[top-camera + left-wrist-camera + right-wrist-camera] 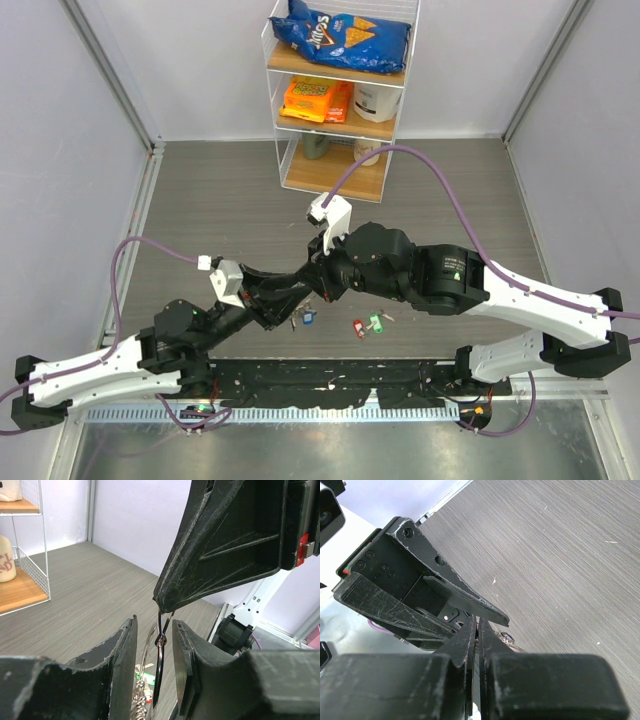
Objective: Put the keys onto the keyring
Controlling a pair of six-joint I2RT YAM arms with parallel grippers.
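The keyring (160, 660) is a thin wire ring seen edge-on, upright between my left fingers (119, 652). My left gripper (154, 622) has its jaws a narrow gap apart around the ring, and I see no pad touching it. My right gripper (477, 622) is shut on the ring's top and comes down from above in the left wrist view (162, 606). Both grippers meet mid-table, left (293, 301) and right (322, 290). A blue key (308, 319), a red key (357, 328) and a green key (376, 323) lie on the table.
A wire shelf unit (340, 100) with snack bags and cups stands at the back centre. It also shows in the left wrist view (22, 582). A small chain or coil (140, 705) hangs beside the ring. A black rail (320, 380) runs along the near edge.
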